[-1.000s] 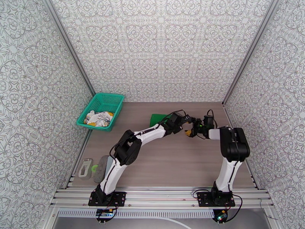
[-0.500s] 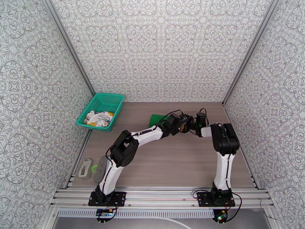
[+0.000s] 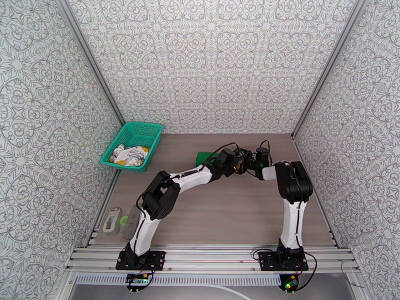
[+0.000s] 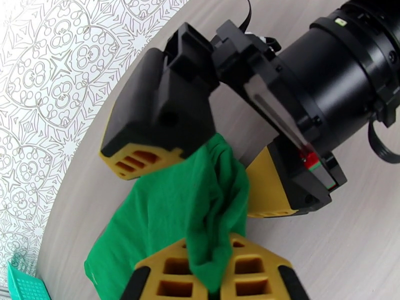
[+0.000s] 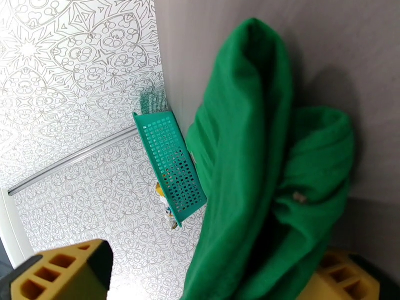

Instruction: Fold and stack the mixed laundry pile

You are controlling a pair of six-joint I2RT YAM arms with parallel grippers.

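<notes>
A wood-grain surface (image 3: 225, 216) is lying inside three walls (image 3: 210, 61) papered in a grey-and-white floral pattern, with metal posts (image 3: 90, 61) running up the two far corners. A teal basket (image 3: 150, 128) is sitting at the far left by the wall, and the printed garment (image 3: 129, 155) is lying bunched inside it.

The shirt (image 4: 175, 211) is sitting at the far middle of the surface, drawn out into a long rumpled band. Its long axis is running left to right, one end lying towards the basket (image 3: 202, 157) and the other rising to where the two arms are meeting.

The left end effector (image 4: 210, 266) is pressing its fingers together on that raised end, pinching a fold of green cloth. The right end effector (image 4: 210, 171) is spreading wide, its fingers standing either side of the same fold without closing on it; in the right wrist view the cloth (image 5: 240, 161) is hanging between them
</notes>
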